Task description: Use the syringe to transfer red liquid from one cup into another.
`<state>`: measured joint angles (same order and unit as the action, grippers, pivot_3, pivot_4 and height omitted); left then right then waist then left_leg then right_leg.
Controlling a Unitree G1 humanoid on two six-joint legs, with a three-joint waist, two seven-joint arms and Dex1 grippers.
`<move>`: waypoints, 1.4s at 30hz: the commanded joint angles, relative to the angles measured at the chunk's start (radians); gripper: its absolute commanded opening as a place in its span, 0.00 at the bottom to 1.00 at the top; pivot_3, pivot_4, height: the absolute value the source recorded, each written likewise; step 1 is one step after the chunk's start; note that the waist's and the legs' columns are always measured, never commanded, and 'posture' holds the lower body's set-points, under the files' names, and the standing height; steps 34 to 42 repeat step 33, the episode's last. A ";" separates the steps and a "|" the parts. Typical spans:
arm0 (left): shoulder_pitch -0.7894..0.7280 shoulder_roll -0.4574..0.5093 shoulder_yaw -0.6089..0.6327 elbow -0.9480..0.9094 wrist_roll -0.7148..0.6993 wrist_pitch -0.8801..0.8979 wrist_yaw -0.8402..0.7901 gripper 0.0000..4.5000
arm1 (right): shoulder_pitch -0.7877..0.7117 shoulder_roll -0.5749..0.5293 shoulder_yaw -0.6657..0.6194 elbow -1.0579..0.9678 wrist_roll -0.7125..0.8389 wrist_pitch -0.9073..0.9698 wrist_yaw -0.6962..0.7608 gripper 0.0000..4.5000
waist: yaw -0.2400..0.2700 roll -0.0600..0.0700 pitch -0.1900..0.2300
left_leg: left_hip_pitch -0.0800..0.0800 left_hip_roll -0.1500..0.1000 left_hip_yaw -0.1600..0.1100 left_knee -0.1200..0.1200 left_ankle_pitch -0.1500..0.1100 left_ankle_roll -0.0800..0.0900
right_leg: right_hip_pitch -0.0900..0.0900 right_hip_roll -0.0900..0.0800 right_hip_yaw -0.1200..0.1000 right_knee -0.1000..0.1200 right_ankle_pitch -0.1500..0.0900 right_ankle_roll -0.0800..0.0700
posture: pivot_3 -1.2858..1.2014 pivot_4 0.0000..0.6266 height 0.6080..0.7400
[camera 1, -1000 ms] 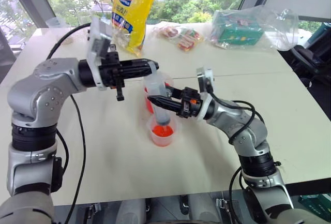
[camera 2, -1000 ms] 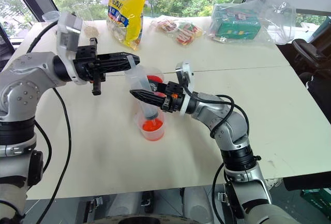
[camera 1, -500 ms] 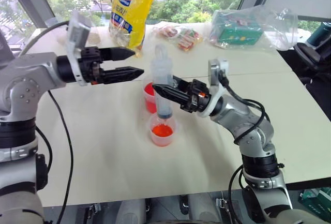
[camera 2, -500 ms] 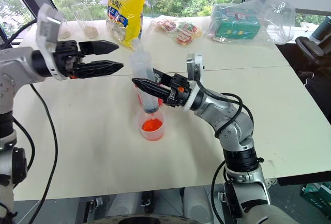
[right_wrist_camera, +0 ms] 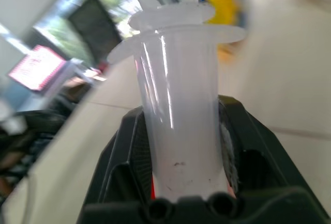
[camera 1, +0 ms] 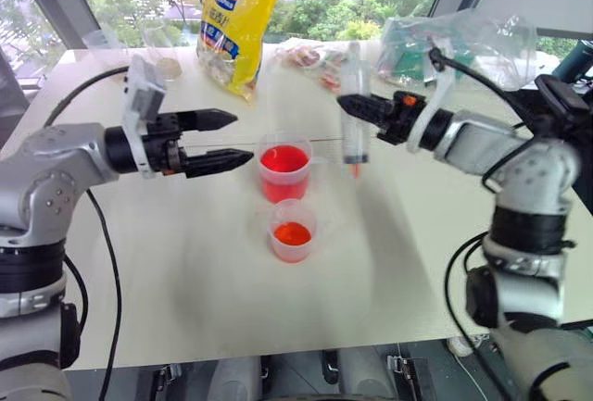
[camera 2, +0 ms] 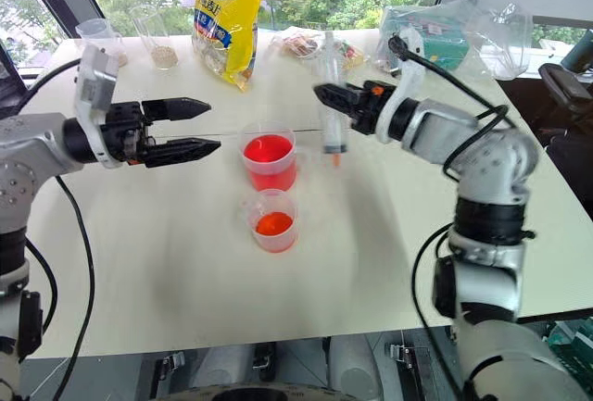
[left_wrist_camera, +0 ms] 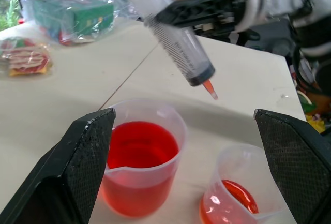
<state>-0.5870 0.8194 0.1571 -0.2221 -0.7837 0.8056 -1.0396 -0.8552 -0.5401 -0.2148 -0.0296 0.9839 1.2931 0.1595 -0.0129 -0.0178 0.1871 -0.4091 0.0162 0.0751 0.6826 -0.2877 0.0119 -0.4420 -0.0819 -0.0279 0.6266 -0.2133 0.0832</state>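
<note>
The right tool (camera 1: 357, 105) is clamped on the syringe (camera 1: 352, 123), hanging tip-down right of the larger cup (camera 1: 283, 169), while the left tool (camera 1: 227, 138) stands wide open, empty, left of it.

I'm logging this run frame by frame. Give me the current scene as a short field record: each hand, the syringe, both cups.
left hand: open, empty, beside the larger cup
right hand: shut on the syringe
syringe: upright, tip down, in the air to the right of both cups
larger cup: on the table, red liquid inside
smaller cup: nearer the robot, shallow orange-red liquid
</note>
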 commanded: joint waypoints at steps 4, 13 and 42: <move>0.034 -0.013 -0.012 -0.071 0.017 -0.031 0.026 0.98 | 0.017 -0.068 0.092 0.091 -0.141 0.143 0.003 0.31 | -0.006 0.000 0.000 | 0.000 0.000 0.000 0.000 0.000 0.001 | 0.000 0.001 0.000 -0.001 0.000 0.000 | 0.52 0.24 1.00; 0.073 -0.019 -0.020 -0.126 0.011 -0.023 0.051 1.00 | 0.070 -0.056 0.148 0.181 -0.279 0.157 0.071 0.54 | -0.003 0.000 0.000 | -0.001 0.000 0.000 0.000 -0.001 0.001 | 0.000 0.002 0.000 -0.003 0.001 0.002 | 0.52 0.24 1.00; 0.167 0.066 0.046 -0.175 -0.007 -0.009 0.041 1.00 | 0.299 -0.558 -0.110 -0.391 -0.015 0.015 0.740 1.00 | 0.001 0.000 0.000 | -0.003 0.000 0.001 -0.001 -0.004 0.006 | 0.002 0.001 0.000 -0.012 0.001 0.004 | 0.52 0.24 1.00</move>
